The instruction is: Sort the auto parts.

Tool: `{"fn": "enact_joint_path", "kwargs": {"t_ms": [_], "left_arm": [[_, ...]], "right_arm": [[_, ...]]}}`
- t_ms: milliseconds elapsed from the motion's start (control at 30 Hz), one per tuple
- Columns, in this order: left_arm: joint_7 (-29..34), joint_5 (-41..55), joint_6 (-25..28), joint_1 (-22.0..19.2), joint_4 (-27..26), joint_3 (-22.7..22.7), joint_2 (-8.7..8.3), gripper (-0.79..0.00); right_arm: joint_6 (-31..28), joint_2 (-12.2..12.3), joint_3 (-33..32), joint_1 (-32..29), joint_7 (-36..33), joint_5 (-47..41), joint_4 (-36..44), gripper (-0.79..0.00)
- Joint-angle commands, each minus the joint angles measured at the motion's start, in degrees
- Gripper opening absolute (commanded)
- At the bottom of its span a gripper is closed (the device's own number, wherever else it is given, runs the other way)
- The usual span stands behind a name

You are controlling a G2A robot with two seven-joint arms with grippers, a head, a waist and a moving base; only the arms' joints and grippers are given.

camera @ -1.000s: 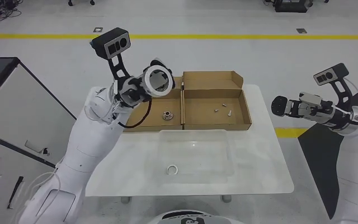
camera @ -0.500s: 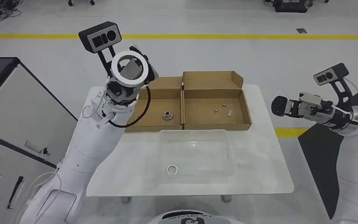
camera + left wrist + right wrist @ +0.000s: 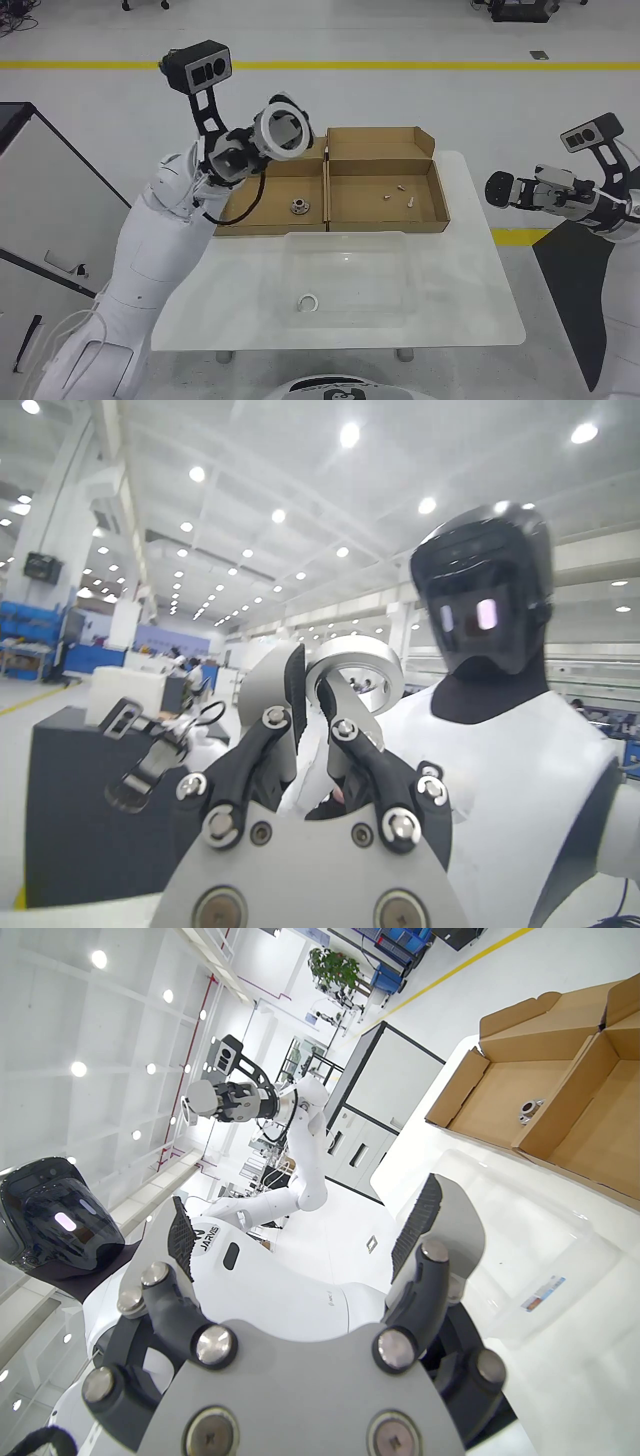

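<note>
My left gripper (image 3: 312, 690) is raised high over the table's back left, shut on the rim of a silver metal ring (image 3: 356, 659). From above, the ring (image 3: 283, 133) hangs over the cardboard box's left compartment (image 3: 262, 200), where a flanged metal part (image 3: 300, 206) lies. A few small bolts (image 3: 399, 188) lie in the right compartment (image 3: 430, 215). A small white ring (image 3: 308, 302) sits in the clear plastic bin (image 3: 385, 250). My right gripper (image 3: 300, 1223) is open and holds nothing; it hovers off the table's right edge (image 3: 495, 187).
The white table (image 3: 470, 300) carries the box at the back and the clear bin in front. A light grey cabinet (image 3: 40, 190) stands to the left of the table. The right wrist view shows the flanged part (image 3: 531, 1108) in the box and the bin (image 3: 575, 1248).
The left arm swung the ring out to the left half a second ago and has brought it back right over the box. The right arm has not moved.
</note>
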State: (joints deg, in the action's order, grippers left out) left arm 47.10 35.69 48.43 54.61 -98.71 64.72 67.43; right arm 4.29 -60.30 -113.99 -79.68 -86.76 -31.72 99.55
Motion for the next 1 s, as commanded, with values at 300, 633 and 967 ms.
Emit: {"fn": "enact_joint_path", "kwargs": {"t_ms": [300, 633, 967], "left_arm": [[-6.21, -30.89, -13.75, 1.54, 1.09, 4.09, -0.75, -0.785], [-0.34, -55.92, -23.02, 0.53, 4.16, 3.78, -1.85, -0.785], [11.41, -70.8, -25.43, -4.0, 9.04, -0.44, -2.52, -0.785]], "right_arm": [[0.0, 0.0, 0.0, 0.0, 0.0, 0.0, 0.0, 0.0], [0.0, 0.0, 0.0, 0.0, 0.0, 0.0, 0.0, 0.0], [0.0, 0.0, 0.0, 0.0, 0.0, 0.0, 0.0, 0.0]]}}
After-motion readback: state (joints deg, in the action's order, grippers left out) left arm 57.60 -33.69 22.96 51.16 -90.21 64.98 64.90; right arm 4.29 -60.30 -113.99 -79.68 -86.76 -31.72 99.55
